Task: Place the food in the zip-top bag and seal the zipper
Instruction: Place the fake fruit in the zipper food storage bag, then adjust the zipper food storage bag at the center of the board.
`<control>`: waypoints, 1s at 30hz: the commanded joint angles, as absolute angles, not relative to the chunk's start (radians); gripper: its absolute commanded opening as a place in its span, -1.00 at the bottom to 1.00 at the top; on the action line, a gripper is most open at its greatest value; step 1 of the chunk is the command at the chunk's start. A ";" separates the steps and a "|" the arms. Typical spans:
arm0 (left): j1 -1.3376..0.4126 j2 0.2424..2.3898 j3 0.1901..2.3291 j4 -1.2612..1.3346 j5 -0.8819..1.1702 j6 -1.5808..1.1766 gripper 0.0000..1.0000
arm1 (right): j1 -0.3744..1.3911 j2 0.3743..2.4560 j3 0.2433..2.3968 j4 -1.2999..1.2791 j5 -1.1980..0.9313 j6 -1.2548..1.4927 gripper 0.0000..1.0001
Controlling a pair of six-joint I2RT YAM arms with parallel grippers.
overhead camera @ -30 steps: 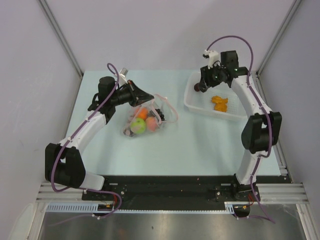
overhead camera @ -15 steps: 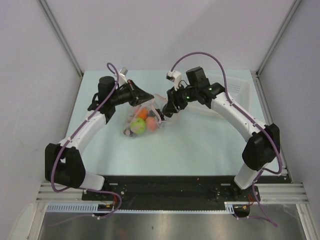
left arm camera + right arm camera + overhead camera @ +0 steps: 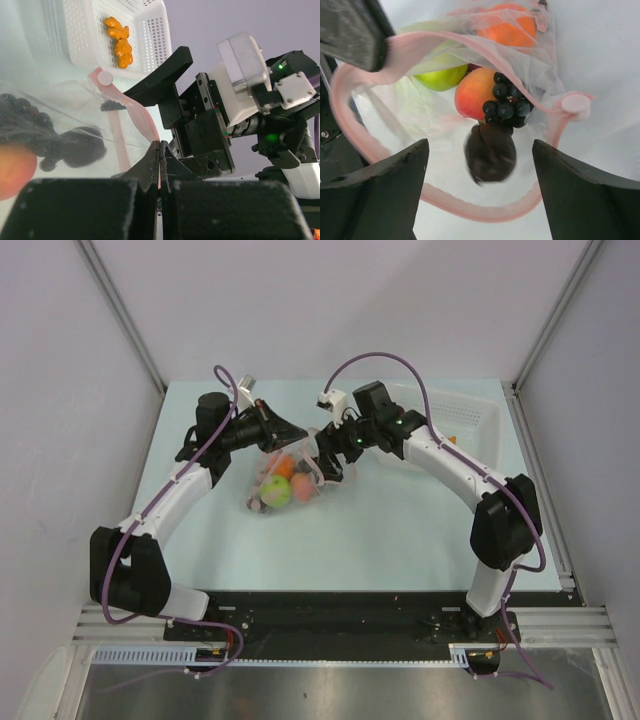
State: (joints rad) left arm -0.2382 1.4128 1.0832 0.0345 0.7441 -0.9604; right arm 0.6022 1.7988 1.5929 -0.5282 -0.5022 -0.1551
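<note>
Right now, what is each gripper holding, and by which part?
The left gripper pinches the zip-top bag at its mouth rim, by the zipper. The right gripper is open, holding nothing.

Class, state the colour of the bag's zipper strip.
The zipper strip is pink-red, clearest in the right wrist view.

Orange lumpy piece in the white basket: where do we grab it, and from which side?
Grip the orange lumpy piece across its narrow middle, coming straight down. It lies flat and elongated on the floor of the white basket, close to one wall, so the walls likely block a side approach.
</note>
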 commanded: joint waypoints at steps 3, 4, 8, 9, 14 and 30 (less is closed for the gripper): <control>-0.238 1.359 1.092 0.067 0.769 -0.953 -1.00 | 0.577 1.660 1.623 -0.541 -0.531 -0.155 0.93; -0.236 1.358 1.091 0.067 0.769 -0.953 -1.00 | 0.568 1.645 1.617 -0.545 -0.549 -0.147 0.93; -0.238 1.356 1.088 0.068 0.770 -0.951 -0.99 | 0.508 1.606 1.556 -0.552 -0.491 -0.104 0.82; -0.238 1.356 1.086 0.066 0.769 -0.950 -0.99 | 0.486 1.612 1.540 -0.558 -0.471 -0.104 0.74; -0.238 1.355 1.092 0.045 0.769 -0.934 -1.00 | 0.442 1.684 1.537 -0.598 -0.466 -0.078 0.60; -0.238 1.327 1.132 -0.146 0.756 -0.772 -0.99 | 0.456 1.787 1.536 -0.560 -0.653 0.029 -1.00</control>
